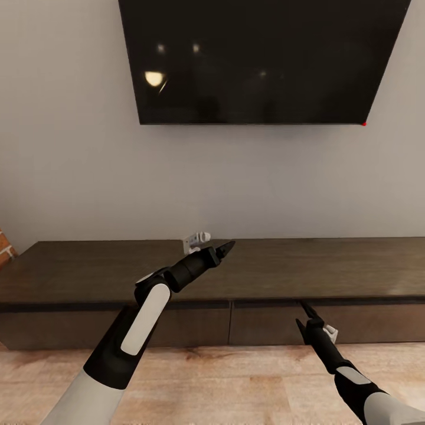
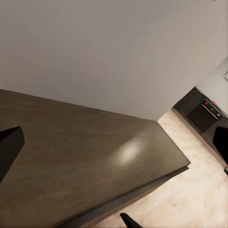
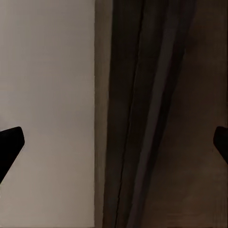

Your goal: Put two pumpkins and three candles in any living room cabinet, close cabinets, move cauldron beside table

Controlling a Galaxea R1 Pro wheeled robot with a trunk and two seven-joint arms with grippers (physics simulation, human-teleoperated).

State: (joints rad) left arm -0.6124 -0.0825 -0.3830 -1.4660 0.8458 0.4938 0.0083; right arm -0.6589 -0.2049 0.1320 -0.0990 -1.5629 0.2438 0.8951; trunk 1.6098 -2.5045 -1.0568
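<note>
While the cabinet (image 1: 88,277) spanned the lower frame with drawers shut, the left gripper (image 1: 226,248) and right gripper (image 1: 305,314) both stood spread and empty.

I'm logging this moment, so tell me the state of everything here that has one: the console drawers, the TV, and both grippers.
cabinet: all drawer fronts in view shut, nothing on the top as seen.
TV: off, screen dark with light reflections.
left gripper: raised over the cabinet top, empty; open.
right gripper: low, before a drawer front, open, empty.
</note>
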